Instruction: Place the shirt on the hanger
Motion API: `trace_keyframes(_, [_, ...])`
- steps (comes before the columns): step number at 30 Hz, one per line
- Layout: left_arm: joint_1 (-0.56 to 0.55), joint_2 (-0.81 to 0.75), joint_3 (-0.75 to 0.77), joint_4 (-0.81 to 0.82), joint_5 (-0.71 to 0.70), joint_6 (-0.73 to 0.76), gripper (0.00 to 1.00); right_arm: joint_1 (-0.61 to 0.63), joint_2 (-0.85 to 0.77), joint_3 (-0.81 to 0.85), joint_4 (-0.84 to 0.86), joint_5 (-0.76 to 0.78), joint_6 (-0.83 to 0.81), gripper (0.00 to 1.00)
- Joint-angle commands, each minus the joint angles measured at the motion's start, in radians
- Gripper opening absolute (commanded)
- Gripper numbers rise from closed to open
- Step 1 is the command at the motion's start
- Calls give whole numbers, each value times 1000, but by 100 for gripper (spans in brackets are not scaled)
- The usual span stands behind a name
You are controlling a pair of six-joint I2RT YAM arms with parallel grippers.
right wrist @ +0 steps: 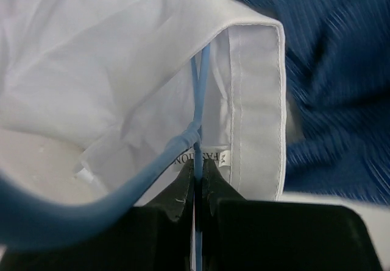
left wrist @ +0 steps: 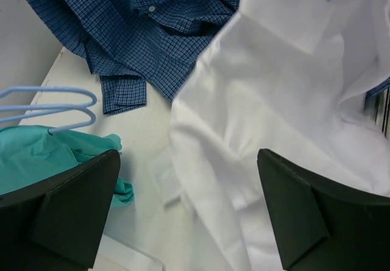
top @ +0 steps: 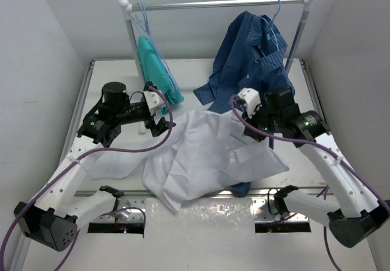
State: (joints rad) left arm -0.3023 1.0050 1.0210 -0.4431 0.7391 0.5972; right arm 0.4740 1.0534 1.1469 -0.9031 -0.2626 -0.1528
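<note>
The white shirt [top: 201, 155] lies crumpled across the middle of the table. Its collar [right wrist: 256, 94] with a size label shows in the right wrist view. My right gripper [right wrist: 198, 164] is shut on the pale-blue wire hanger [right wrist: 198, 94] at its neck, right over the collar, and the wire runs into the shirt. The hook curves toward the camera at lower left. In the top view the right gripper [top: 247, 128] sits at the shirt's upper right edge. My left gripper [top: 159, 123] is open and empty at the shirt's upper left edge; its fingers [left wrist: 73, 210] have no fabric between them.
A dark blue checked shirt [top: 253, 52] hangs from the rail [top: 219, 4] at the back right and spills onto the table. A teal-green garment [top: 155, 67] hangs on another pale-blue hanger [left wrist: 49, 106] at the back left. White walls close in on both sides.
</note>
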Motion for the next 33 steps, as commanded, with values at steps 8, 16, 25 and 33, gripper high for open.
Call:
trace_keyframes(8, [-4,-11,10,130,-4,-163,94,-181,149,448,-325,358,59,0])
trace_keyframes(16, [-3,-25,4,179,-62,-200,94,-183,422,953,-329,267,97,0])
trace_keyframes(25, [-3,-46,8,208,-116,-237,94,-192,611,1077,77,223,226,0])
trace_keyframes(33, [-3,-85,-15,204,-153,-229,94,-193,651,1070,309,410,268,0])
